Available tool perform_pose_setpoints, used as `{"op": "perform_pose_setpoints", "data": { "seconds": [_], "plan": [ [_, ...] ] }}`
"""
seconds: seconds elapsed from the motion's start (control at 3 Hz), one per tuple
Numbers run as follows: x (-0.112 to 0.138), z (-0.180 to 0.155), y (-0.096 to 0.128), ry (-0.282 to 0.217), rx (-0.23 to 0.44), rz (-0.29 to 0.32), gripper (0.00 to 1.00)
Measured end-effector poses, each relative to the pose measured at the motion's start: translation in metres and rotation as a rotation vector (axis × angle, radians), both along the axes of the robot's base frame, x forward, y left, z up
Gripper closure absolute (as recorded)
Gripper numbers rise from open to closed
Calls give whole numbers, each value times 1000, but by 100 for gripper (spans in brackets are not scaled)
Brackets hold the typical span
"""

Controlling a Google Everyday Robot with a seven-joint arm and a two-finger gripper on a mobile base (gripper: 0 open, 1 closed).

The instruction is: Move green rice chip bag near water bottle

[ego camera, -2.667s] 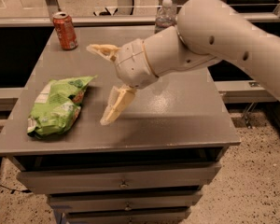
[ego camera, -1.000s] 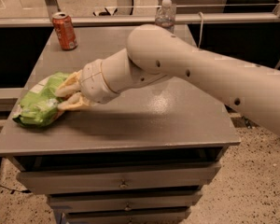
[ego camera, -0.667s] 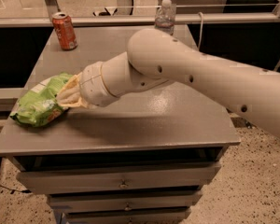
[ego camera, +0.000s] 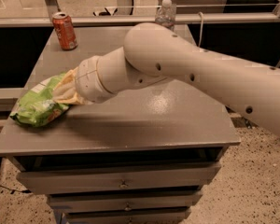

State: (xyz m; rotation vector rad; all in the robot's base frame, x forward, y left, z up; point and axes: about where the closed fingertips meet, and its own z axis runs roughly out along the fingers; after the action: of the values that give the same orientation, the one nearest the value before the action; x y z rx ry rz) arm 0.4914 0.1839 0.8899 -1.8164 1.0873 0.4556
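While the green rice chip bag [ego camera: 35, 107] lies crinkled and pillow-shaped at the front left edge of the smooth grey tabletop [ego camera: 168, 120], the gripper [ego camera: 65, 91] sits against its right end. Whether the jaws grip it cannot be told. The carry looks undone: the clear, white-capped water bottle [ego camera: 165, 14] stands well apart at the back.

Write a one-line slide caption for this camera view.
Tool at the green rice chip bag, left on the table; water bottle and soda can stand behind.
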Motion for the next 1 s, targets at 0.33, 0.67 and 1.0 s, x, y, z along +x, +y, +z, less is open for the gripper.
{"op": "perform_pose_setpoints", "data": {
  "seconds": [0.33, 0.67, 1.0],
  "plan": [
    [11, 6, 7, -20, -35, 40, 59],
    [14, 4, 12, -27, -71, 91, 35],
    [13, 3, 7, -28, -97, 112, 13]
  ]
}}
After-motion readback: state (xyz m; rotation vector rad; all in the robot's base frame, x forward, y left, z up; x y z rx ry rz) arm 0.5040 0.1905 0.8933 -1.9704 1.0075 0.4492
